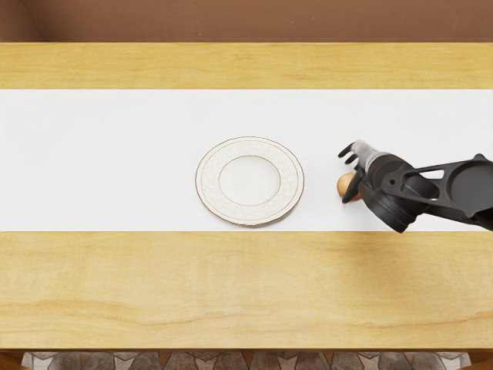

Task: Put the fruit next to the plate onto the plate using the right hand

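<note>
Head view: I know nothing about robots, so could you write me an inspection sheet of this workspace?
Surface: wooden table with a white runner across it.
Job's things: plate mid-runner, nothing on it; orange-brown fruit on the runner to its right, apart from it, partly hidden by the hand.
Clutter: nothing seen.
Grippers: right hand at the fruit, arm entering from the right edge; whether it grips cannot be told. The left hand is not in view.
Cables: nothing seen.
Surroundings: brown wall behind; patterned floor below.

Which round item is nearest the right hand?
The small orange-tan fruit, right beside the right hand; the white round plate sits apart, farther left.
</note>
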